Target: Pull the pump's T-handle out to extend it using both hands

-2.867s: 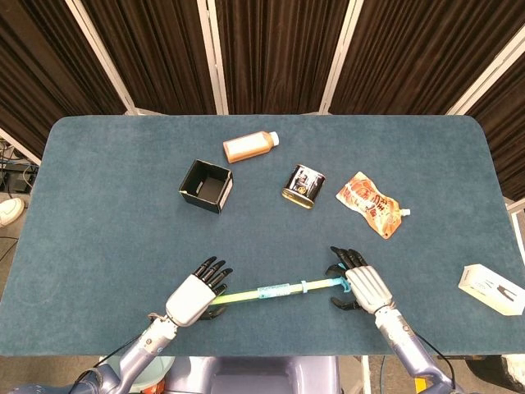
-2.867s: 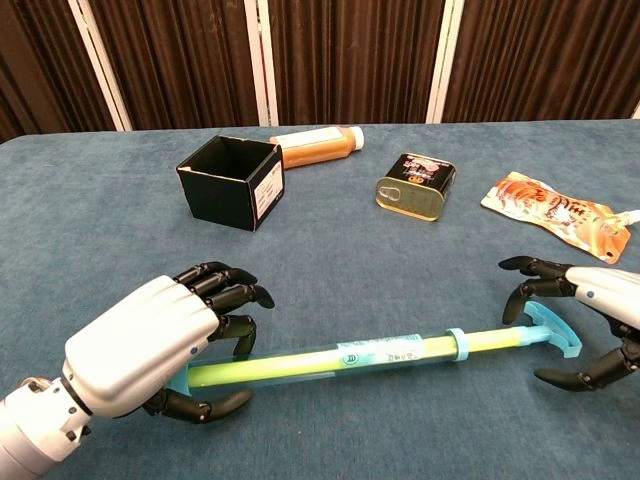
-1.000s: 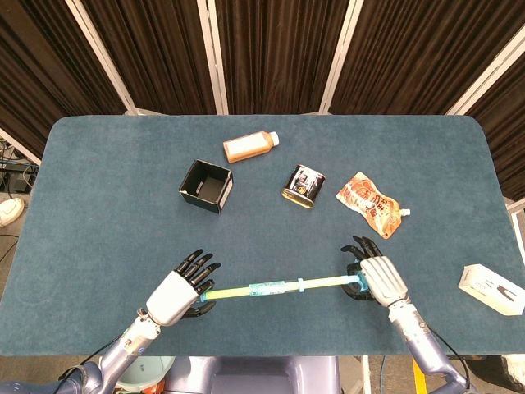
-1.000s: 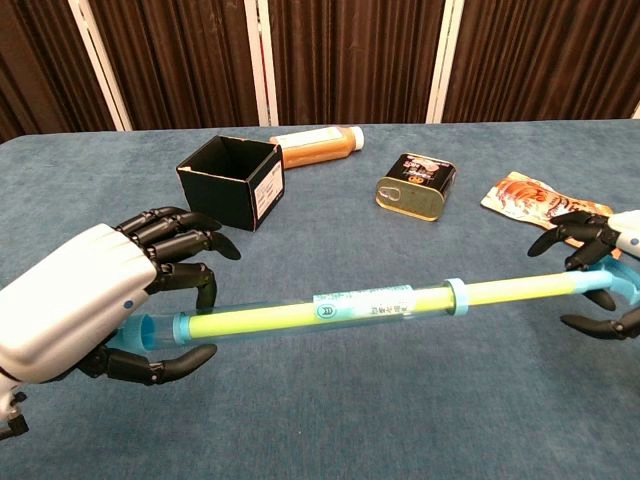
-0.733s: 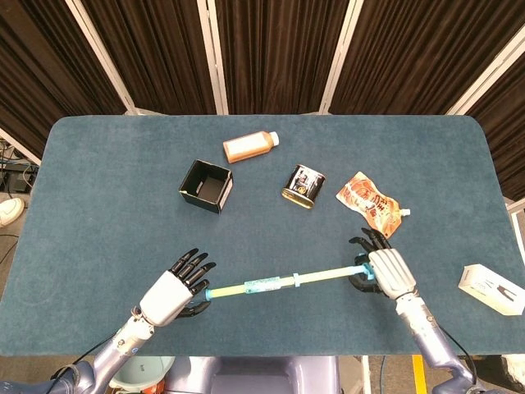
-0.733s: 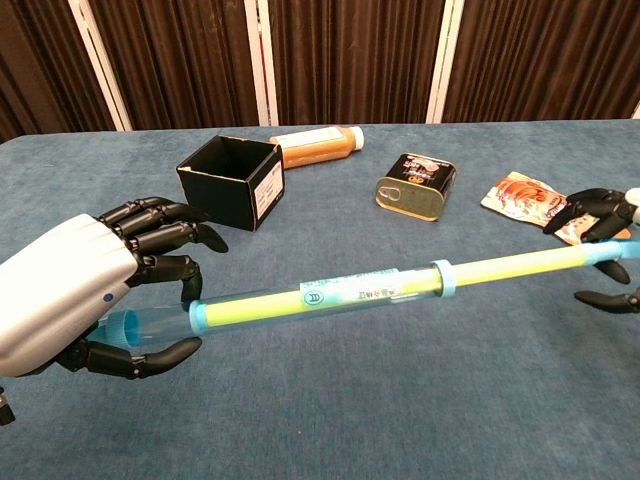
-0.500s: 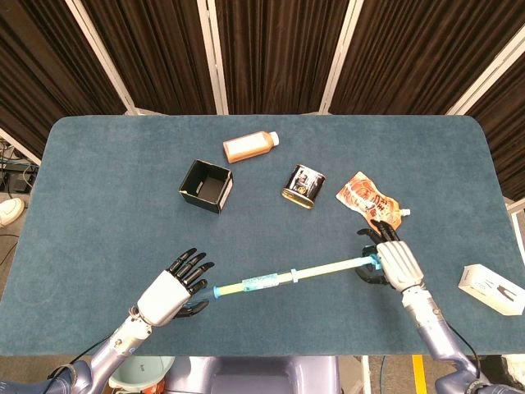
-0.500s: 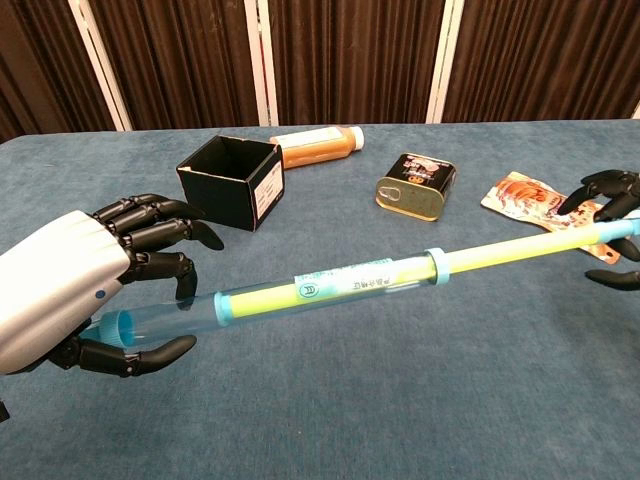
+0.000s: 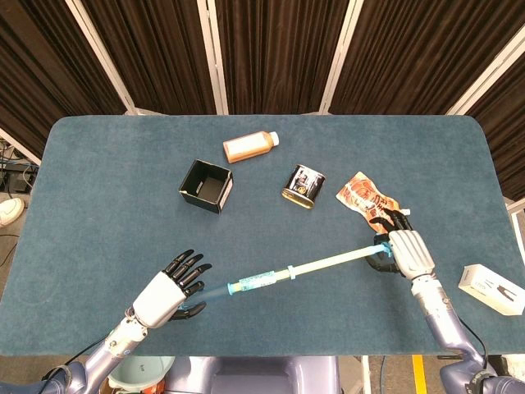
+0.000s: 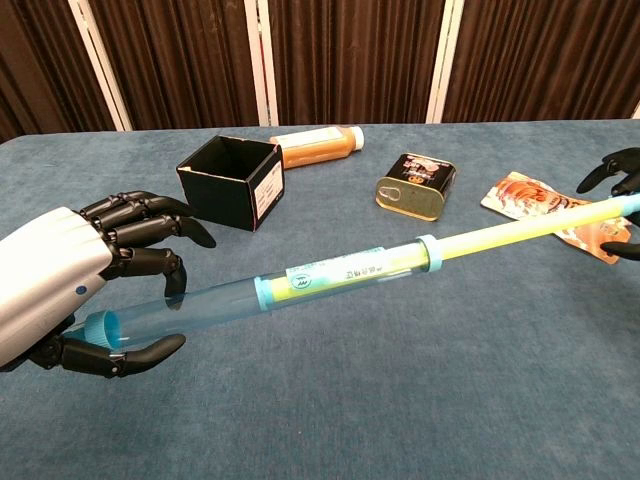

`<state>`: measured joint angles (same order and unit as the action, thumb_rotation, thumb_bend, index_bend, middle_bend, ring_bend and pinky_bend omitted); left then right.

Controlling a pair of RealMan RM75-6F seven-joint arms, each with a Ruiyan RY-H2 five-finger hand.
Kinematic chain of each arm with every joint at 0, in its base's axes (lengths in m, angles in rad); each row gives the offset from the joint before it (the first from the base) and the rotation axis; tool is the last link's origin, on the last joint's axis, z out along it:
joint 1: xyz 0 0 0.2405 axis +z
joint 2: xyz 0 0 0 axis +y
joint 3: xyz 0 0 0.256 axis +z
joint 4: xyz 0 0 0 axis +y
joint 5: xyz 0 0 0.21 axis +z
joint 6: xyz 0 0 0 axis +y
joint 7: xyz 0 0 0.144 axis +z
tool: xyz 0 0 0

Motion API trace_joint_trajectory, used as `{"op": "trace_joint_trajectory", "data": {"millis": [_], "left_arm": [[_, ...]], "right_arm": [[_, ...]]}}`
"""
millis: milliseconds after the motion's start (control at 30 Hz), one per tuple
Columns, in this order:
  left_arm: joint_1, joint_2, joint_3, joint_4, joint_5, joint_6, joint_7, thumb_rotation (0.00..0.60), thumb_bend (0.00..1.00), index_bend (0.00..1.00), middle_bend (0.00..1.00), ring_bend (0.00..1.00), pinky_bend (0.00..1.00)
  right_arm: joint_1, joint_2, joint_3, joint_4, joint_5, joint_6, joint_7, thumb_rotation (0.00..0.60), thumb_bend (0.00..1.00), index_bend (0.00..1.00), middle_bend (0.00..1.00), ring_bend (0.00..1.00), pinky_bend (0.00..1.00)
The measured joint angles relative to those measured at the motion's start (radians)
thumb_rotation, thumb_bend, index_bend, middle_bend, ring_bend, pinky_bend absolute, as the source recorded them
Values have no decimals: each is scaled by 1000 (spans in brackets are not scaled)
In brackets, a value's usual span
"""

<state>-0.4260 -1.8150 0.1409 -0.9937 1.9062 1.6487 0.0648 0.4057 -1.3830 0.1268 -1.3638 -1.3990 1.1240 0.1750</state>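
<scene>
The pump (image 9: 271, 277) is a clear blue barrel with a yellow-green rod, and it lies slanted above the table. My left hand (image 9: 164, 297) holds the barrel's base end, with fingers over it and thumb under. In the chest view the left hand (image 10: 60, 285) sits at the left and the pump (image 10: 340, 272) runs up to the right. My right hand (image 9: 408, 253) grips the T-handle (image 9: 382, 249), which it mostly hides. The chest view cuts the right hand (image 10: 618, 205) off at the frame edge. A long stretch of rod is out of the barrel.
An open black box (image 9: 205, 185), an orange bottle (image 9: 250, 146) on its side, a tin can (image 9: 304, 185) and an orange pouch (image 9: 371, 201) lie beyond the pump. The pouch is right beside my right hand. A white box (image 9: 490, 287) sits near the table's right edge.
My right hand has moved right and away with the handle, drawing more rod out. The yellow piston has slid up the barrel away from my left hand, which has drifted slightly left.
</scene>
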Motion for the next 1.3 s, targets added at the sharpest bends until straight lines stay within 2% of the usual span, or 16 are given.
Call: {"op": "trace_joint_trajectory", "data": {"millis": [300,1300], "left_arm": [[-2,50,12,-60,0,-27,-12,600,494,635,239,134,155],[17,71,18,-77,33,-8,-18,600,494,635,240,134,155]], "right_arm": [[12,9,30,27,38,-8,-11,600,292,816,254,64,0],[81,43,133,54,184,-79,-83,600,285,819,253,67,0]]}}
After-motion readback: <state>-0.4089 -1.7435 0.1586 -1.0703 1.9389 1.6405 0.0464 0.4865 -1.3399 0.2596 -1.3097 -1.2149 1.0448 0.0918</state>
